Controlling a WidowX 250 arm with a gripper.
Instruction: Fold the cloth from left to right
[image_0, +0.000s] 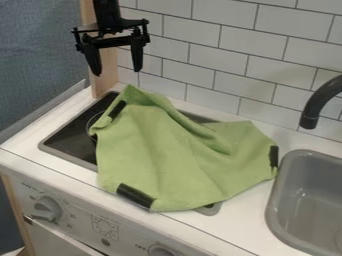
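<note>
Item: tool, fingers apart, above green cloth; probable fault: existing creases causing a crooked fold.

Arm cut off at top edge. Most of stovetop hidden under cloth; cloth's underside hidden too. Faucet & sink cut off, R edge. Lower R knob cut off, btm edge. Panel print too sm. to read.
</note>
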